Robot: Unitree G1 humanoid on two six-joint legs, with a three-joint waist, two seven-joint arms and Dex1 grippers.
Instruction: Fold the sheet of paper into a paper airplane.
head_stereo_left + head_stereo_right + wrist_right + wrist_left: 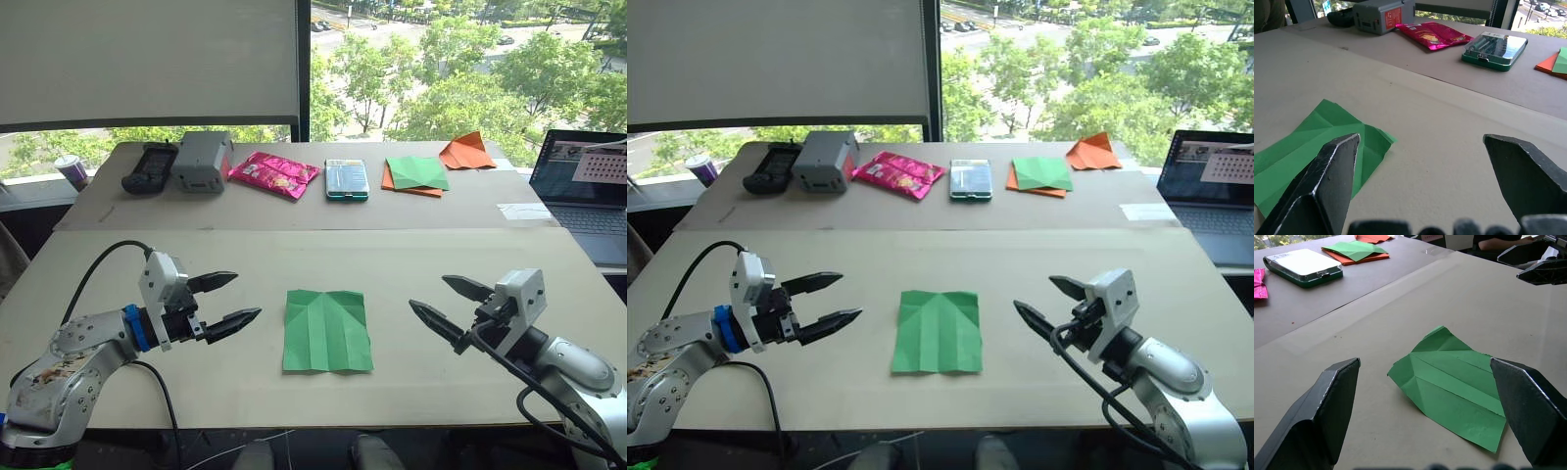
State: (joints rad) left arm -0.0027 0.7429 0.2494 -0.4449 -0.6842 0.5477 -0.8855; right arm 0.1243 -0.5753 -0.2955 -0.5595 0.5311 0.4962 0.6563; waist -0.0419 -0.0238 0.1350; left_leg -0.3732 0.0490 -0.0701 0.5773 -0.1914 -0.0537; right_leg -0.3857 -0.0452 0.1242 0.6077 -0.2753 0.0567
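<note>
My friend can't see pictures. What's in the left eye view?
A creased green sheet of paper lies flat on a tan table, between two open robot tools, left tool and right tool, neither touching it. Far behind sit a pink snack bag, a clear case and orange and green papers.

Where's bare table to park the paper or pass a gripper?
Bare strips lie between the sheet of paper and each open gripper, left gripper and right gripper. The far edge is crowded: grey box, pink packet, case, paper stack.
</note>
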